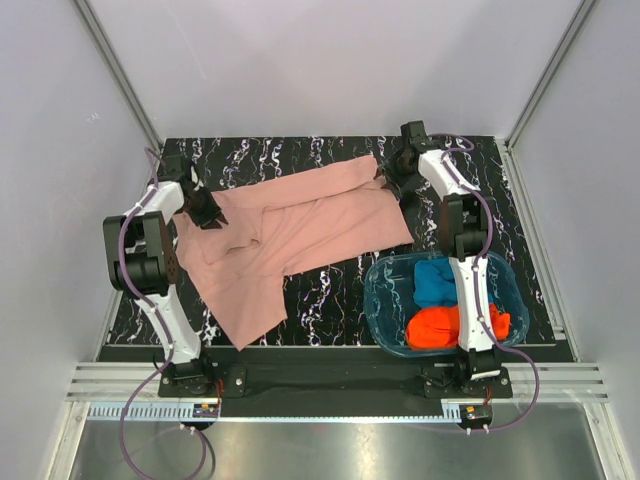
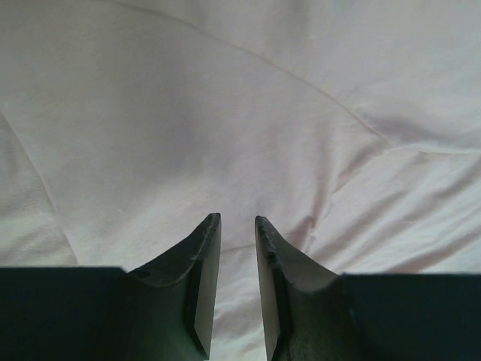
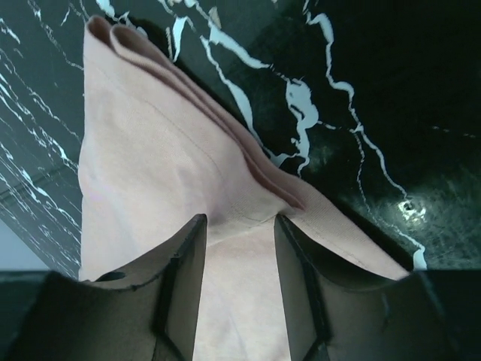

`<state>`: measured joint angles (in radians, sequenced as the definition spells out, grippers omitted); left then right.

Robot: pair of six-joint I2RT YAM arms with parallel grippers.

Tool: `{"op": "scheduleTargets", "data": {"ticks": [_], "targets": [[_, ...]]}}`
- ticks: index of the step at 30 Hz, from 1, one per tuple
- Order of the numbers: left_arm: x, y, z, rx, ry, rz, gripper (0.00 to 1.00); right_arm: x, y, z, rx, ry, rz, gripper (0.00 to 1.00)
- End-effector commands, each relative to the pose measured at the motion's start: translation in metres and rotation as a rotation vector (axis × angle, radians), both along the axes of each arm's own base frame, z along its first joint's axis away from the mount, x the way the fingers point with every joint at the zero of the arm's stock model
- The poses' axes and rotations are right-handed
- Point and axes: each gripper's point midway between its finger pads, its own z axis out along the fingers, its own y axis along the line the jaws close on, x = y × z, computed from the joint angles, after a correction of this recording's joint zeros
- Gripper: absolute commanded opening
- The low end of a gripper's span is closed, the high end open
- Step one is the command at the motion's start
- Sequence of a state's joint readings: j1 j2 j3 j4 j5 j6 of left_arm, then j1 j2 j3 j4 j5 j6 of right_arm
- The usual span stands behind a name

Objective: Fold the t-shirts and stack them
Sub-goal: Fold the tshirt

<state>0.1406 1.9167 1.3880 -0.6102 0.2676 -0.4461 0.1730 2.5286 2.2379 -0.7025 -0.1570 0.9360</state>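
The large dusty-pink t-shirt (image 1: 300,225) lies spread and creased on the black marbled table (image 1: 330,292). My left gripper (image 1: 207,212) is over the shirt's left edge. In the left wrist view its jaws (image 2: 237,218) stand a narrow gap apart just above the pink cloth (image 2: 225,113), with nothing pinched. My right gripper (image 1: 388,180) is at the shirt's far right corner. In the right wrist view its jaws (image 3: 239,218) stand open astride the hemmed corner (image 3: 150,165), with cloth lying between them. A blue t-shirt (image 1: 432,282) and an orange-red t-shirt (image 1: 435,328) lie crumpled in the tub.
A translucent blue plastic tub (image 1: 367,292) stands at the near right, beside the right arm's base. One end of the pink shirt reaches toward the table's front edge at the left. Grey walls and metal frame rails close in the table.
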Motion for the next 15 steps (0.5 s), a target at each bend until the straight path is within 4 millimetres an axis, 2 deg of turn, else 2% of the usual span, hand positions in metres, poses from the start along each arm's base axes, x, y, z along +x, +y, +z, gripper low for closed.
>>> {"op": "scheduleTargets", "data": {"ticks": [1, 3, 4, 5, 7, 11, 15], "targets": [[0.000, 0.012, -0.010, 0.033, 0.057, 0.037, 0.29, 0.019, -0.017, 0.003, 0.003, -0.040, -0.059, 0.44], [-0.005, 0.015, -0.016, 0.042, 0.083, 0.042, 0.28, 0.024, -0.017, 0.004, -0.008, -0.059, -0.046, 0.37], [-0.008, 0.017, -0.018, 0.055, 0.092, 0.046, 0.27, 0.030, -0.019, 0.012, -0.026, -0.093, -0.031, 0.25], [-0.009, 0.018, -0.020, 0.062, 0.099, 0.047, 0.27, 0.032, -0.019, 0.012, -0.033, -0.104, -0.020, 0.17], [-0.014, 0.022, -0.024, 0.082, 0.116, 0.052, 0.27, 0.038, -0.018, 0.024, -0.045, -0.153, 0.007, 0.03], [-0.022, 0.027, -0.027, 0.098, 0.133, 0.066, 0.26, 0.041, -0.019, 0.043, -0.071, -0.217, 0.049, 0.00], [-0.024, 0.029, -0.027, 0.103, 0.128, 0.072, 0.25, 0.034, -0.020, 0.041, -0.080, -0.224, 0.080, 0.02]]}}
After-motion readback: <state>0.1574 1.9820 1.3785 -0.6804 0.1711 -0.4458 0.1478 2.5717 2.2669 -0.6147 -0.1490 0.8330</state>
